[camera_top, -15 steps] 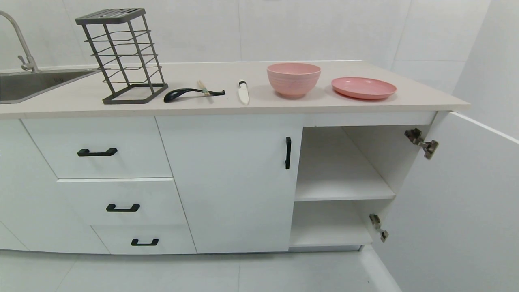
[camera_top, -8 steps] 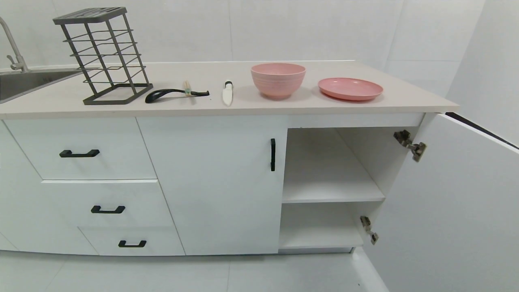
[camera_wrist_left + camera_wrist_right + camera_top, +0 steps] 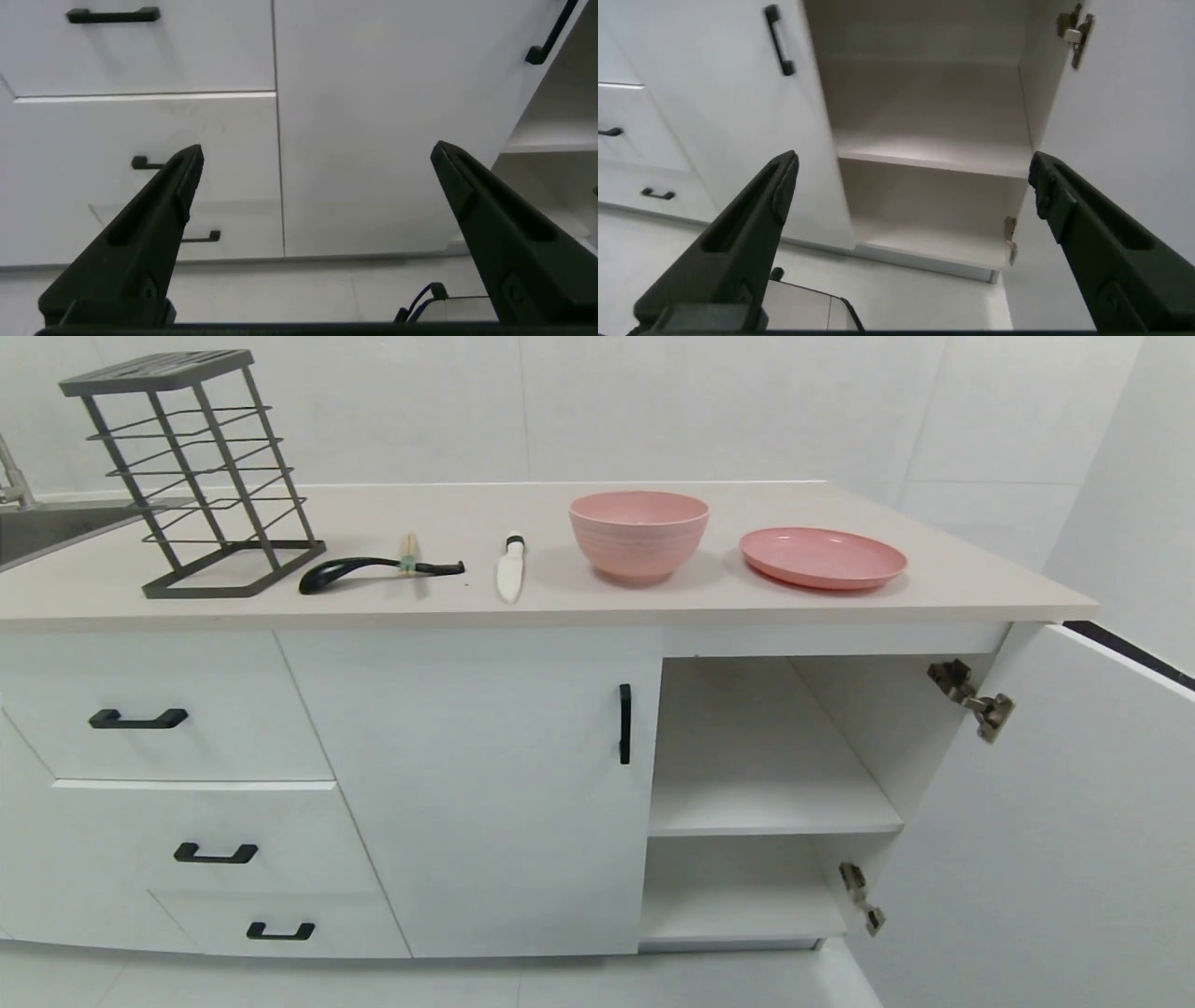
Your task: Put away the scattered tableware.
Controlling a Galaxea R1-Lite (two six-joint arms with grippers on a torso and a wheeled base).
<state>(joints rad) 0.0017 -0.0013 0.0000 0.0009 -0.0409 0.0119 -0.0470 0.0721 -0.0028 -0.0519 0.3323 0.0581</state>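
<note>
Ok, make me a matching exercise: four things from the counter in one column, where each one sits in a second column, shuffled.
Things
1. bowl
2. plate
3. knife
4. black spoon

Places
A. next to the foot of the wire rack
B. nearest the right end of the counter
C. between the knife and the plate
D. between the black spoon and the bowl

Pairs: 1-C, 2-B, 3-D, 4-A

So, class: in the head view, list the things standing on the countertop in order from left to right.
wire rack → black spoon → white knife → pink bowl → pink plate
</note>
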